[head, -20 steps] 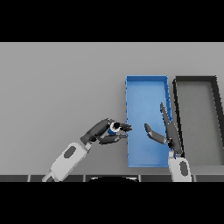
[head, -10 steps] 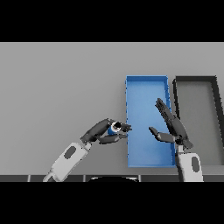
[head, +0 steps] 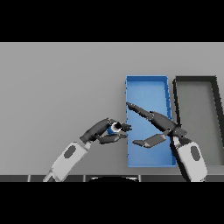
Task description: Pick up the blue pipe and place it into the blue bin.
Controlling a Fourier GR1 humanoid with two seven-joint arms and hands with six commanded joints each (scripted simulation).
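— Head view: where's the blue pipe [head: 114, 128]?

— In the left hand [head: 101, 132], fingers and thumb curled round it, held just outside the blue bin's [head: 147, 86] left wall, near the table's [head: 61, 87] front edge.

— And the right hand [head: 161, 127]?

— Over the bin, fingers straight and close together, pointing toward the left wall, thumb below them. It holds nothing.

— Anything else?

— A black bin [head: 195, 80] just beside the blue one, toward the table's right edge.
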